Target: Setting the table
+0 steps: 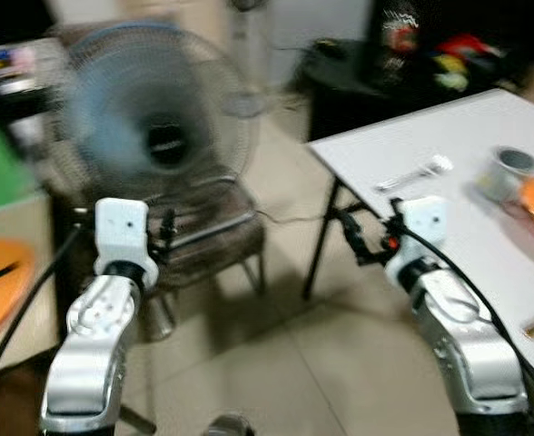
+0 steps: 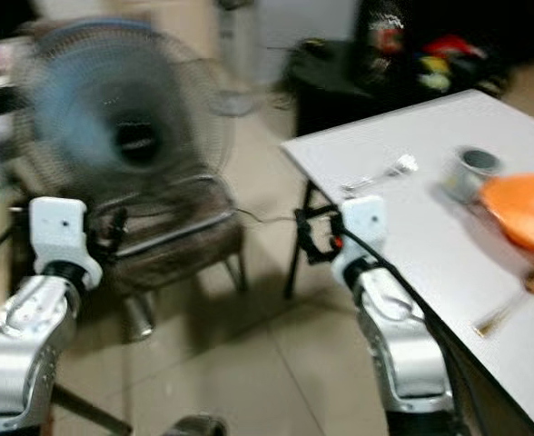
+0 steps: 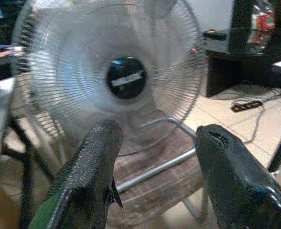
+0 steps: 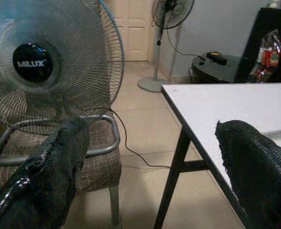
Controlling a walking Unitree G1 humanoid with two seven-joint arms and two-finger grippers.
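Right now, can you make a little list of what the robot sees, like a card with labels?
table: white table on the robot's right
on table: fork, grey cup, orange bowl, spoon
ahead: fan standing on a chair
left gripper: open, empty, facing the fan
right gripper: open, empty, by the table's edge
floor: pale tiles
picture: blurry

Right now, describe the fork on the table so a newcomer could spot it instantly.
Start at the white table on the robot's right. Near its far corner, closest to the chair and fan, lies a silver fork, flat on bare tabletop. It lies apart from the grey cup and orange bowl, while the gold spoon lies near the robot.
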